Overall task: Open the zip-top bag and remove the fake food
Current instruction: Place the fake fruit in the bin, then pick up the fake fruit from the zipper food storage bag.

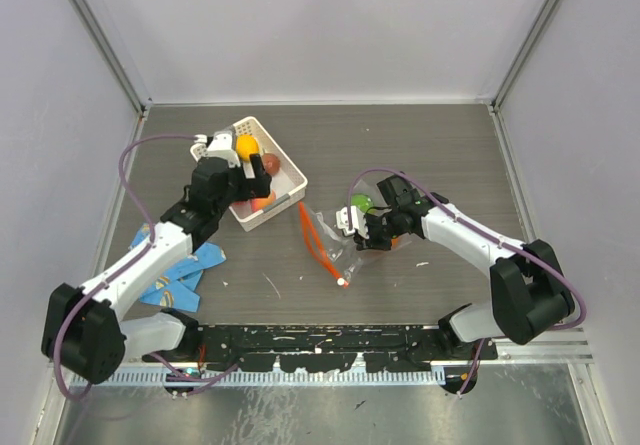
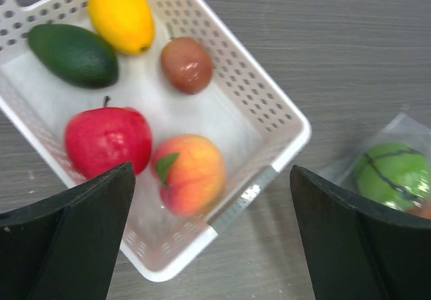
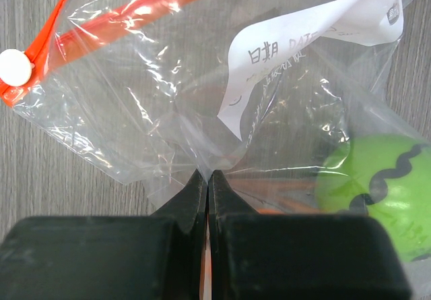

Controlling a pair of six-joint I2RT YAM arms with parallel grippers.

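The clear zip-top bag lies mid-table with its red-orange zip strip open at the left. A green fruit sits inside it, with something orange partly hidden beside it. My right gripper is shut on a fold of the bag's plastic; in the top view it sits at the bag's right side. My left gripper is open and empty above the white basket. The basket holds a yellow, a dark green, a brown, a red and a peach fruit.
A blue printed cloth lies at the left near my left arm. The white basket stands at the back left of centre. A white paper label is on the bag. Grey walls enclose the table.
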